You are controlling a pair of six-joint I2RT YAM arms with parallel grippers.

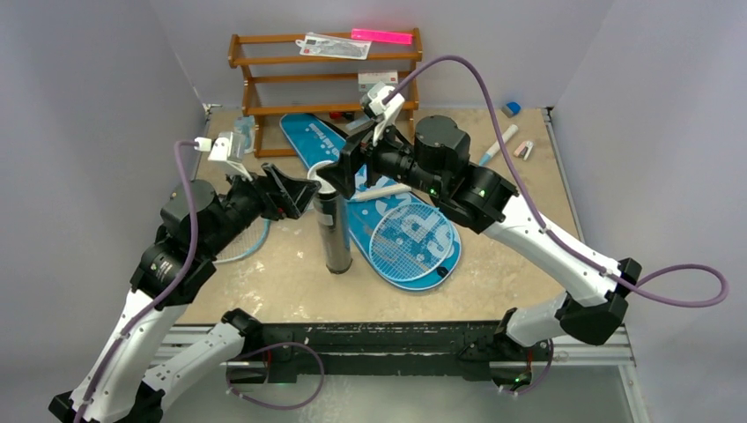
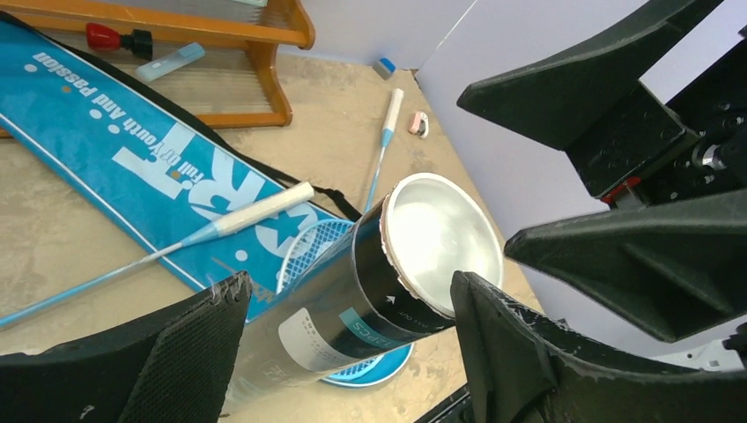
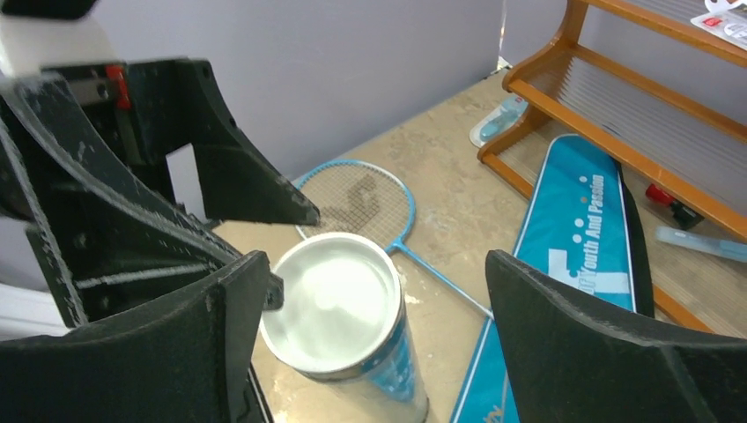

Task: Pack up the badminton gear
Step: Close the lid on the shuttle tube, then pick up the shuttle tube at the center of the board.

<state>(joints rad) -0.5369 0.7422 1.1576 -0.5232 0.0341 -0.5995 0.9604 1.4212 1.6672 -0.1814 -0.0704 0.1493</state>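
Note:
A black tube [image 1: 335, 231] with a white cap [image 2: 440, 233] stands upright mid-table. My left gripper [image 1: 304, 189] is at its top from the left, open; the tube [image 2: 352, 300] lies between its wide fingers [image 2: 176, 352]. My right gripper [image 1: 343, 167] is at the cap from the right, open, with the tube [image 3: 343, 317] between its spread fingers [image 3: 581, 344]. The blue bag [image 1: 379, 207] lies flat behind the tube, with a light-blue racket [image 1: 410, 238] on top. A second racket [image 3: 361, 198] lies on the table under my left arm.
A brown wooden rack [image 1: 326, 79] stands at the back with small items on its shelves. A pale-blue bottle [image 1: 245, 132] sits by its left foot. The white and blue handle of the racket on the bag, a pink-white clip [image 1: 524, 150] and a blue block [image 1: 512, 108] lie back right.

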